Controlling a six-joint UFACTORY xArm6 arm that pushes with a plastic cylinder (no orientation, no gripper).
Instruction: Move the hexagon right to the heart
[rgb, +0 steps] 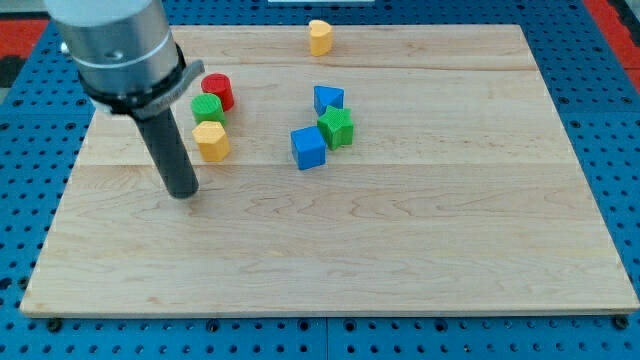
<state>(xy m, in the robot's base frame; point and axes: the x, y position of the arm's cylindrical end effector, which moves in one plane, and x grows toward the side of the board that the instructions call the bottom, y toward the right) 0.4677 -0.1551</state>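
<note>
my tip on wooden board, just left-below yellow hexagon block | green round block and red cylinder block above hexagon | yellow heart block at view's top | blue cube, green star-like block, blue triangular block clustered mid-board

We have one view only, looking down at a slant from above the wooden board's 6 o'clock edge toward 12 o'clock. We see nearly the whole board, with blue pegboard around it. The arm's housing looms close at 10 o'clock.
</note>
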